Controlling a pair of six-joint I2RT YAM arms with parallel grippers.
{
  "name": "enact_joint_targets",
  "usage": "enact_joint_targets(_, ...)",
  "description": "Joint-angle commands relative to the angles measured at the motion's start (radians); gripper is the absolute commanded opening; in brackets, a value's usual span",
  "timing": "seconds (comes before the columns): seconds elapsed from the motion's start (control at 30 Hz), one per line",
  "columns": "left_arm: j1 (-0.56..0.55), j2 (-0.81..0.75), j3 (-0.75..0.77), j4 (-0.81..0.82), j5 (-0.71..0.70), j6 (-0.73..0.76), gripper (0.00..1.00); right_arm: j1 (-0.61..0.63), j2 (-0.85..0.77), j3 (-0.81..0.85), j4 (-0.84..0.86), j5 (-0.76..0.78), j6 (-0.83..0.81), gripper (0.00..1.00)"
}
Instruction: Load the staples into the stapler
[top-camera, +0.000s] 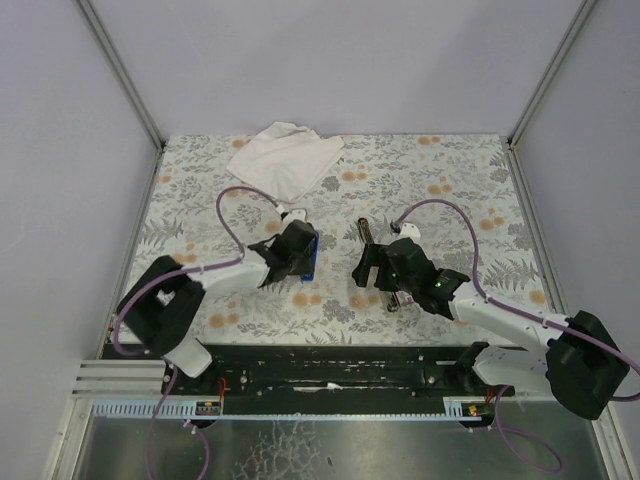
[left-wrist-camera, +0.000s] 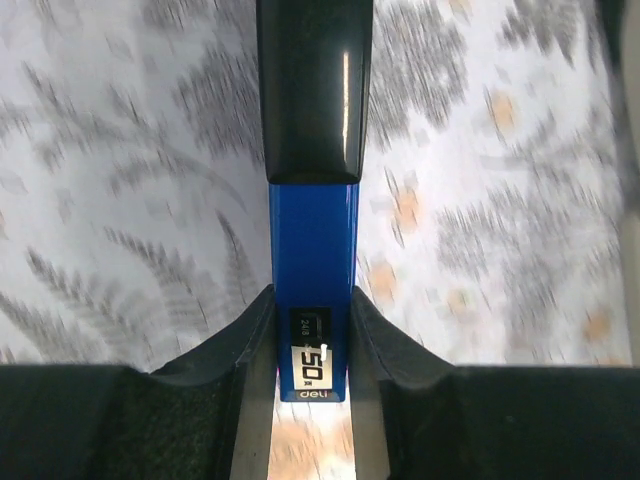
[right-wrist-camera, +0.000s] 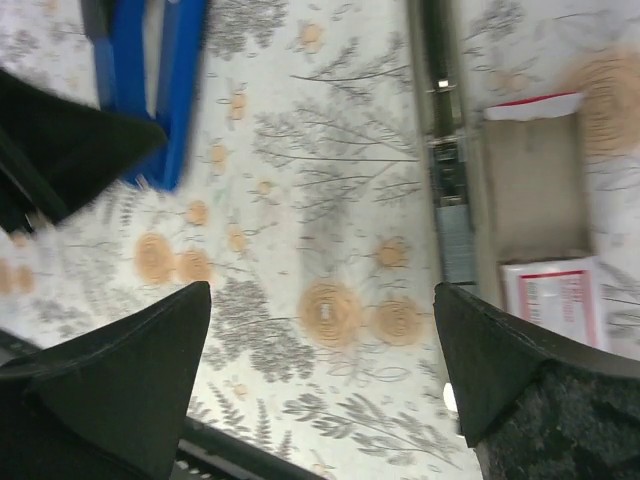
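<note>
My left gripper (top-camera: 300, 250) is shut on a blue stapler (top-camera: 313, 256) with a black top (left-wrist-camera: 312, 90). Its fingers (left-wrist-camera: 240, 350) pinch the blue body (left-wrist-camera: 312, 240) on both sides. My right gripper (top-camera: 375, 268) is open and empty, hovering over the floral tablecloth (right-wrist-camera: 322, 300). Right of it lies a second stapler's open metal rail (right-wrist-camera: 440, 120) with a grey staple strip (right-wrist-camera: 457, 240) in it. Beside the rail is the staple box, an open cardboard tray (right-wrist-camera: 535, 185) and its pink-red and white label (right-wrist-camera: 552, 300). The blue stapler also shows in the right wrist view at the top left (right-wrist-camera: 160, 80).
A white cloth (top-camera: 285, 160) lies crumpled at the back left of the table. The open black and silver stapler (top-camera: 372, 235) lies just beyond my right gripper. Grey walls enclose the table on three sides.
</note>
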Motion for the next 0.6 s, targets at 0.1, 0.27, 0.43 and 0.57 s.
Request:
enact_joint_targets(0.1,0.152,0.237,0.252,0.096,0.011,0.224,0.07,-0.046,0.026,0.095,-0.208,0.149,-0.214,0.94)
enact_joint_targets(0.27,0.206,0.276,0.297,0.077,0.037,0.253,0.48,-0.079,0.107,0.153,-0.21,0.146,-0.305,0.88)
enact_joint_targets(0.43,0.215,0.193,0.244,0.076,0.043,0.243,0.82,-0.096,0.189,0.214,-0.211,0.13,-0.367,0.86)
enact_joint_targets(0.57,0.216,0.092,0.169,0.079,0.044,0.205,0.9,-0.099,0.273,0.267,-0.159,0.118,-0.439,0.74)
